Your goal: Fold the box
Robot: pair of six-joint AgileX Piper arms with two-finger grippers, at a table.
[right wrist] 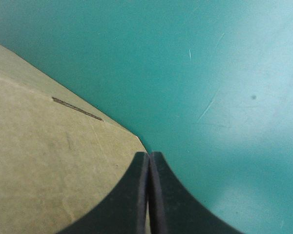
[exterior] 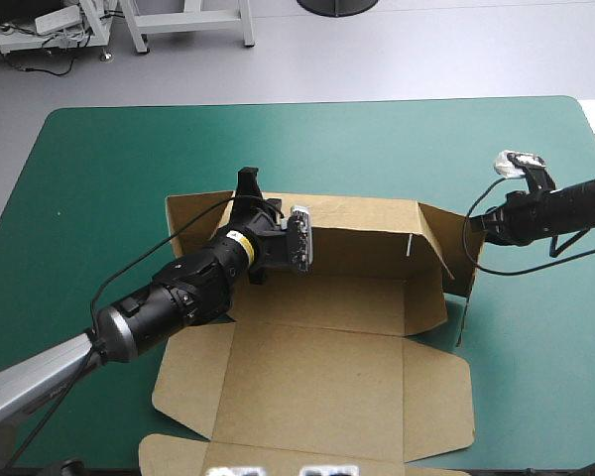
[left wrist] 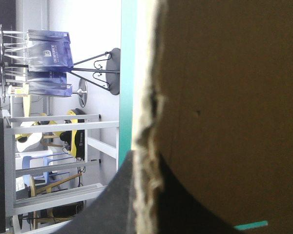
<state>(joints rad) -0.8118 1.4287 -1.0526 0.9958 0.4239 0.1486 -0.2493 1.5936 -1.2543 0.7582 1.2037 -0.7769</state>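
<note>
**Box fold, mid-fold: left is clamped on the back wall, right is closed at the end flap**

Quick status from my side. The box (exterior: 317, 377) is sitting around the middle of the tabletop (exterior: 377, 149), with its flat panels spread toward the near edge. The long back wall is standing up. The flap at the right end is up too, though it's leaning a bit.

My left end effector (exterior: 250, 193) is at the left part of that back wall, up at its top edge. From the left wrist view you can see the rough cut edge of the brown board (left wrist: 224, 97) running right between the black fingers (left wrist: 115, 200). So the left end effector (left wrist: 146, 161) is nearly closed, with the board pinched in it.

My right end effector (exterior: 479, 226) is over at the raised right end flap. In the right wrist view the fingers are pressed together into one point (right wrist: 149, 155), with nothing between them. The tip sits right at a corner of the board (right wrist: 49, 170), and the bare teal-green cover (right wrist: 224, 73) is on the other side. There's a narrow slot (right wrist: 77, 107) cut into that flap.
</note>
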